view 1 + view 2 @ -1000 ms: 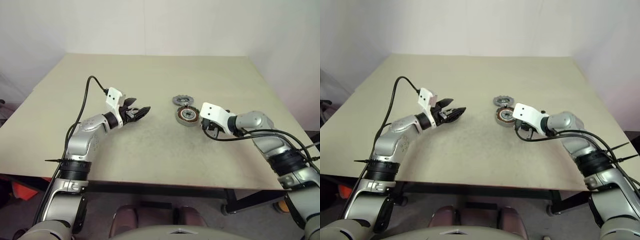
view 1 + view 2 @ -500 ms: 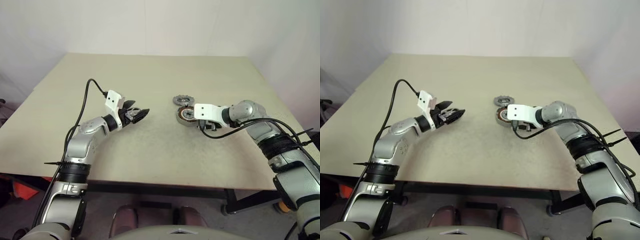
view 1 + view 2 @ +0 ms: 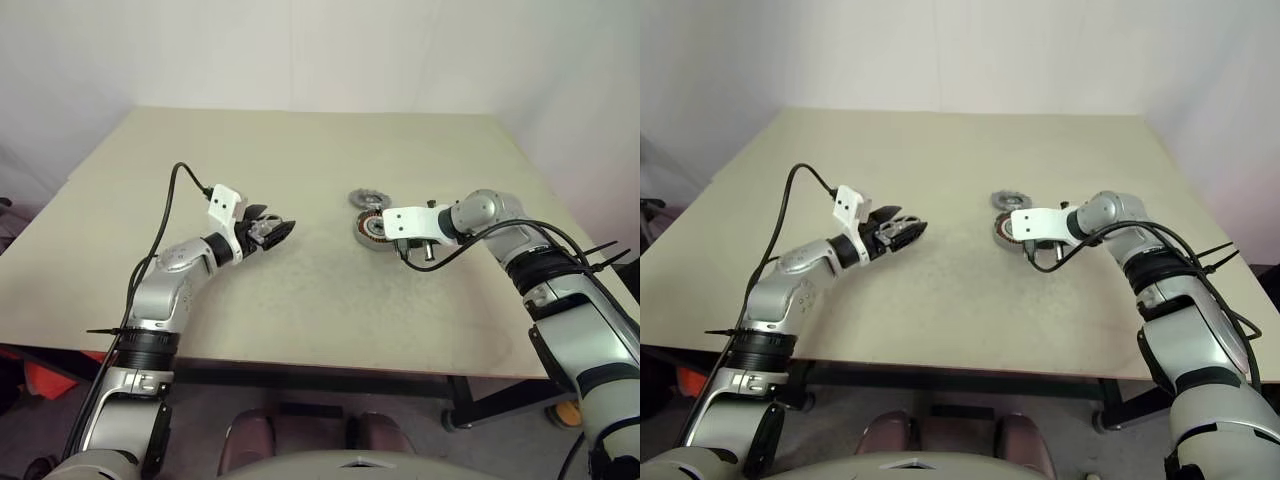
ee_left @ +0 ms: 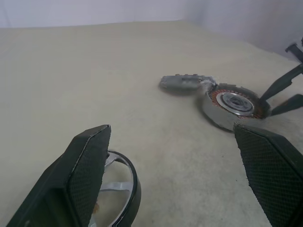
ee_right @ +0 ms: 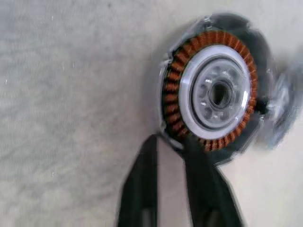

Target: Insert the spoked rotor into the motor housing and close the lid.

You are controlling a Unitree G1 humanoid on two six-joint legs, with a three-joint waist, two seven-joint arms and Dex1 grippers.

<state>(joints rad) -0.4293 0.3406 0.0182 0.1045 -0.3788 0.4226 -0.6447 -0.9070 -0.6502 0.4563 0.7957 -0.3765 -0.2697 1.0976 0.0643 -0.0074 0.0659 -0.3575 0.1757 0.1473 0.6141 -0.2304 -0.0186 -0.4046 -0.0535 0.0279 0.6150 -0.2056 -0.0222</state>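
spoked rotor (image 3: 367,198) half hidden behind motor housing (image 3: 372,230); right gripper (image 5: 176,146) slightly open, left gripper (image 4: 170,179) released

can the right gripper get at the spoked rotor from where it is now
Probably not directly: the motor housing sits between the right gripper and the spoked rotor, so the gripper would likely have to lift over it.
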